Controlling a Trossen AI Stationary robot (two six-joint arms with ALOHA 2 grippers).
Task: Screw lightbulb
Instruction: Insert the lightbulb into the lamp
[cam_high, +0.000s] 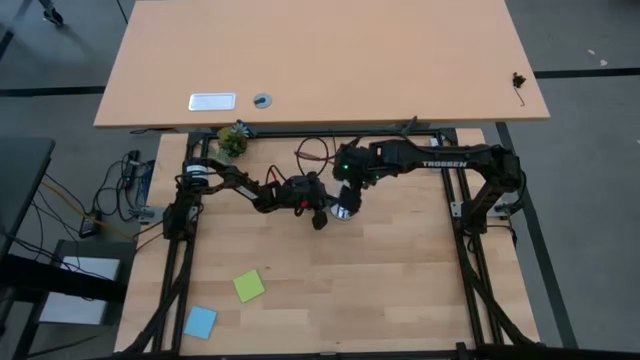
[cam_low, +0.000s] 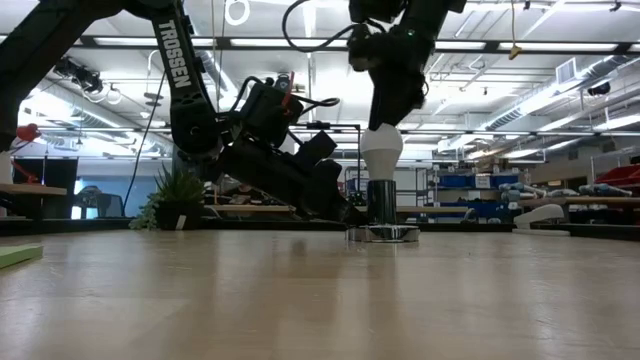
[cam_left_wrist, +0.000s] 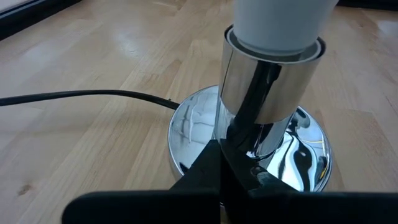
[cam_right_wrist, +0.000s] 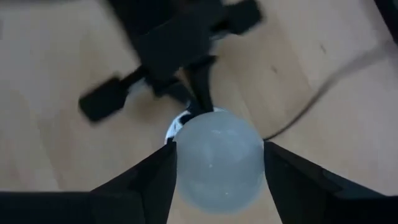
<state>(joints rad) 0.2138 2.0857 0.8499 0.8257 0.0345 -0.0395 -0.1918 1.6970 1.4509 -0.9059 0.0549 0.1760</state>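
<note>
Low view shows the lightbulb (cam_low: 381, 148) standing upright in the chrome socket (cam_low: 382, 203) on the bench (cam_low: 300, 300), so the screwing-in step looks to be in hand. The right hand (cam_right_wrist: 217, 163) pinches the bulb from above; the left hand (cam_low: 352, 215) is pressed onto the socket base. Next, I judge, the right must turn while the left steadies. One bulb, one socket, two sticky notes (cam_high: 249, 286).

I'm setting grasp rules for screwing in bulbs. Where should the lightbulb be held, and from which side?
Grip the lightbulb on its rounded white dome from straight above, as the right gripper does: it stands upright in the chrome socket, so only the dome is exposed.
</note>
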